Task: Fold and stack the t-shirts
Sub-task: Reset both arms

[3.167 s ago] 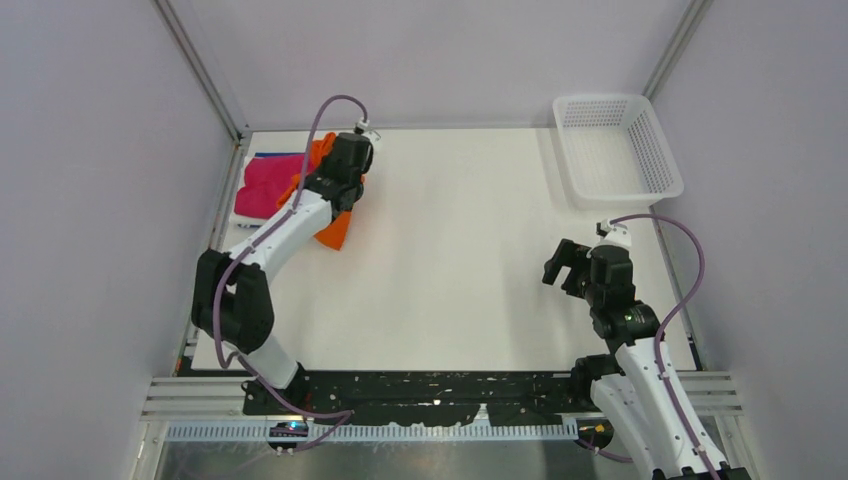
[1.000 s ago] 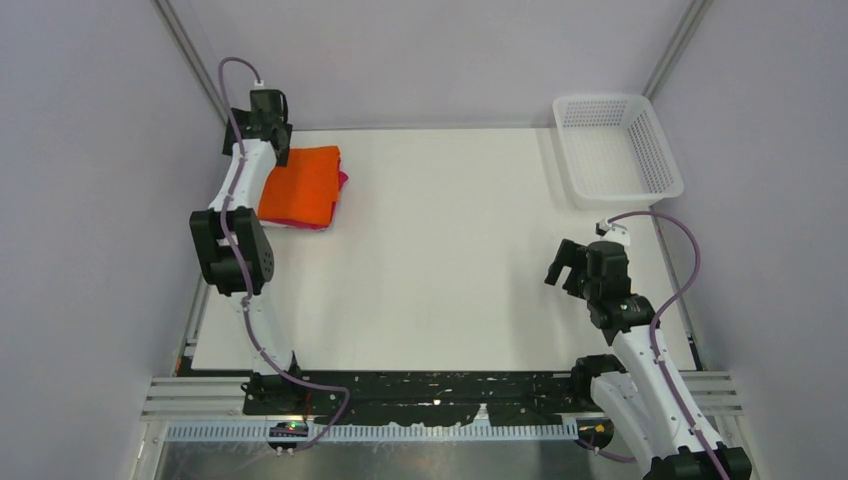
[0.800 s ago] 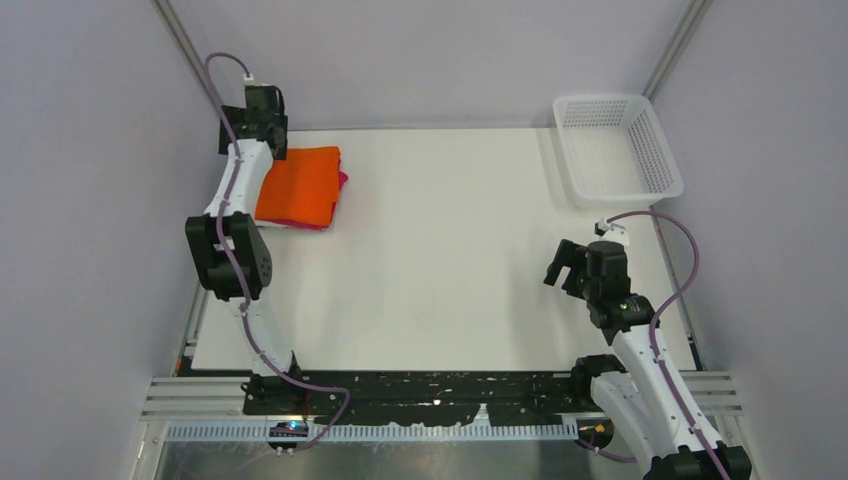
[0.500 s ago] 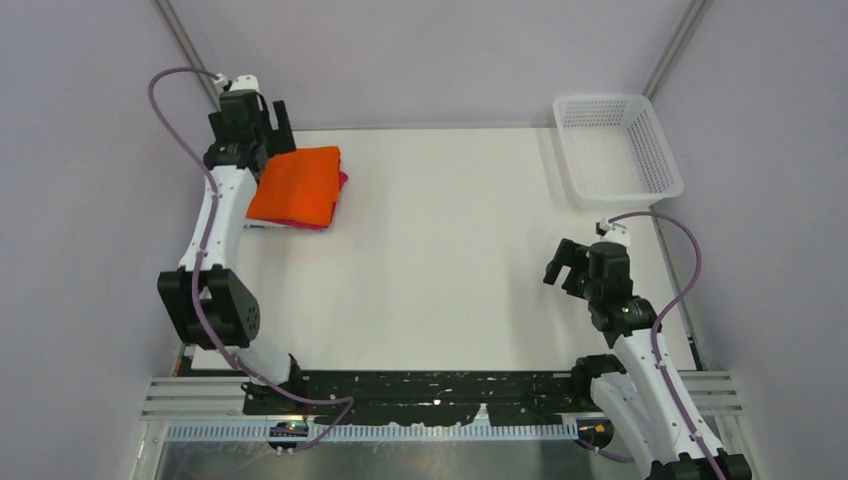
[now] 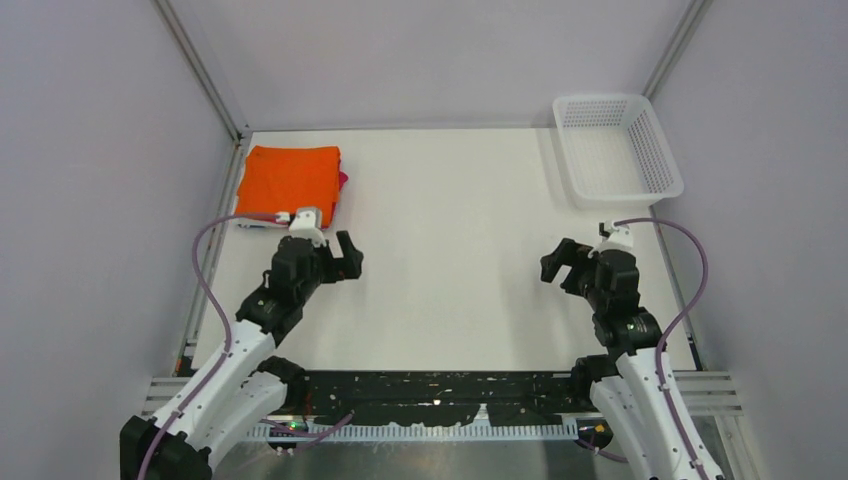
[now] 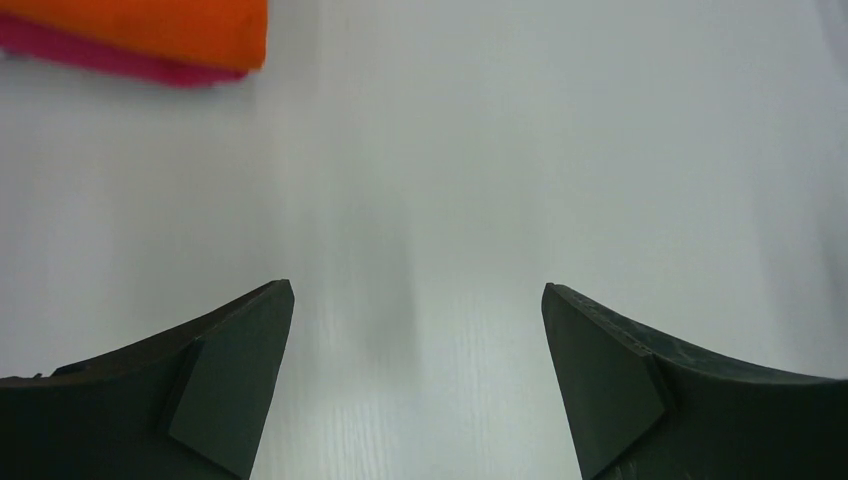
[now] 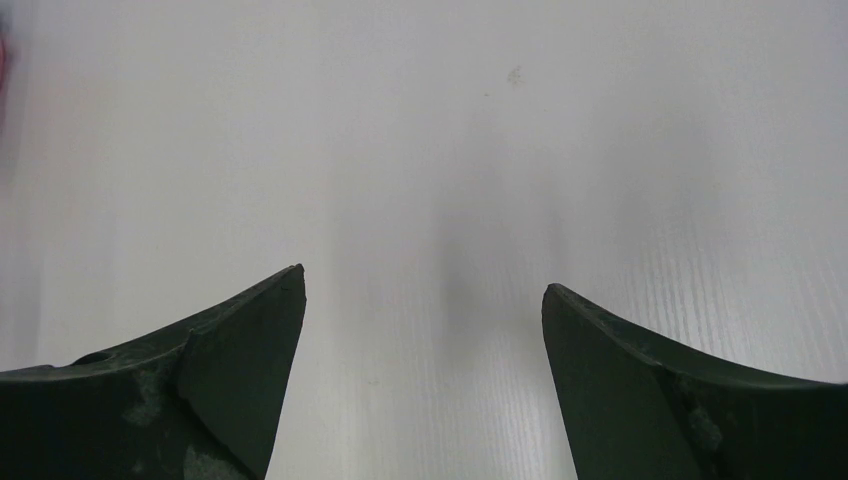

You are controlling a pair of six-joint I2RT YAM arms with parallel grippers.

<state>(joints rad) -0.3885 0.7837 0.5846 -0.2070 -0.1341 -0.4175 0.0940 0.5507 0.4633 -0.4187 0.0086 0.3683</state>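
Observation:
The t-shirts lie folded in one stack at the table's far left corner. The orange t-shirt (image 5: 290,180) is on top, and a magenta t-shirt (image 5: 343,181) shows only as a thin edge under it. The left wrist view catches the stack's corner, with the orange t-shirt (image 6: 150,20) over the magenta t-shirt (image 6: 110,62). My left gripper (image 5: 347,256) hangs open over bare table, nearer than the stack, and holds nothing (image 6: 417,300). Over the right side of the table my right gripper (image 5: 559,262) is open and empty too (image 7: 422,290).
A white mesh basket (image 5: 618,148) stands empty at the far right corner. Grey walls and aluminium posts close in the table (image 5: 450,260) on three sides. The black rail with both arm bases runs along the near edge.
My left arm has drawn back from the stack at the far left corner to the near left of the table, leaving the orange t-shirt lying on top. The right arm has hardly moved.

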